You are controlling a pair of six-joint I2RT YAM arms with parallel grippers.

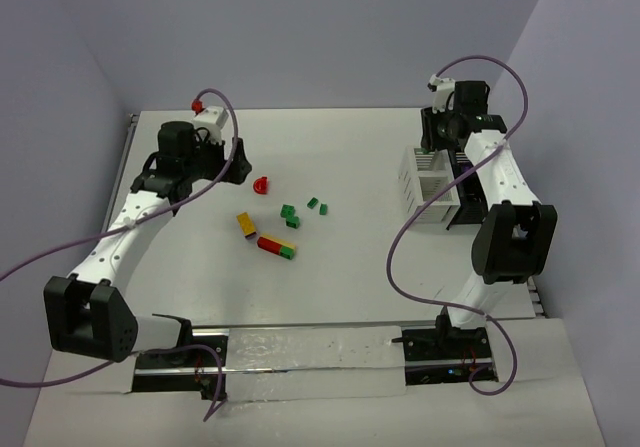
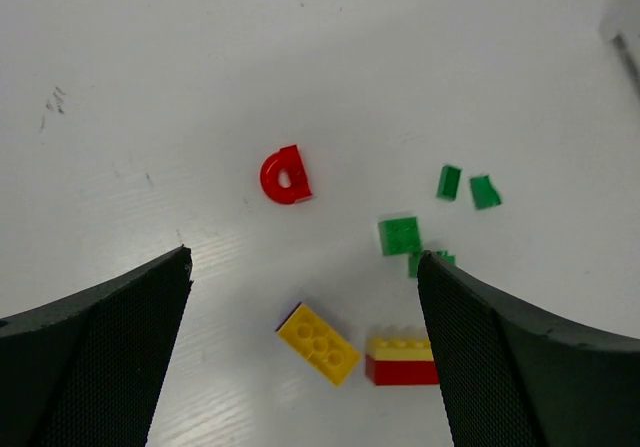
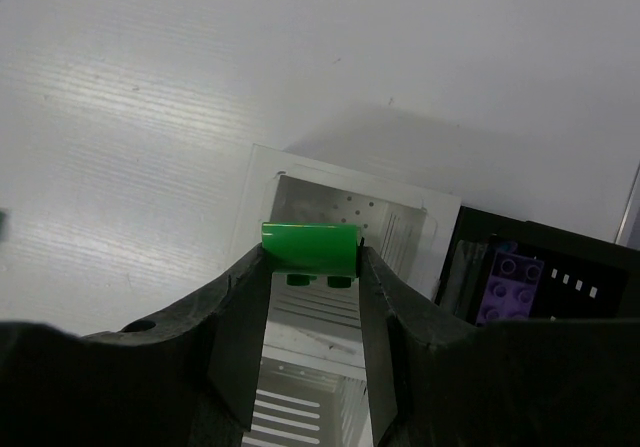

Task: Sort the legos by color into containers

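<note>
Nearest the arm bases on the tabletop (image 1: 350, 287) lies the unsorted scatter: a yellow-on-red stack (image 2: 402, 357) with a lone yellow brick (image 2: 318, 342) just beside it. A little farther is a cluster of small green bricks (image 2: 400, 235), two of them (image 2: 449, 181) (image 2: 485, 191) set slightly apart from the rest. Beyond these a red D-shaped piece (image 2: 285, 175) sits on its own. None of these touches a container. The left gripper (image 2: 303, 267) hangs above this scatter with its jaws spread as wide as they go and nothing between them. The red piece and the yellow brick fall inside the gap as the wrist camera sees it. Far right, the right gripper (image 3: 312, 267) has its jaws partly closed, pinching a green brick (image 3: 310, 247) by its two ends. It hangs above the white slatted box (image 3: 340, 172), over one of its open cells; which cell I cannot tell. Just beside the box is the black tray (image 3: 560, 242), with a purple brick (image 3: 505, 282) already in one compartment. Step in hand looks like the drop of the green brick into the white box. Next move for the right arm: part the jaws squarely over the chosen cell so the brick clears the divider. The left arm's next move calls for descending on a single piece and keeping its wide jaws off the neighbours. Most of the sorting remains to be done.
</note>
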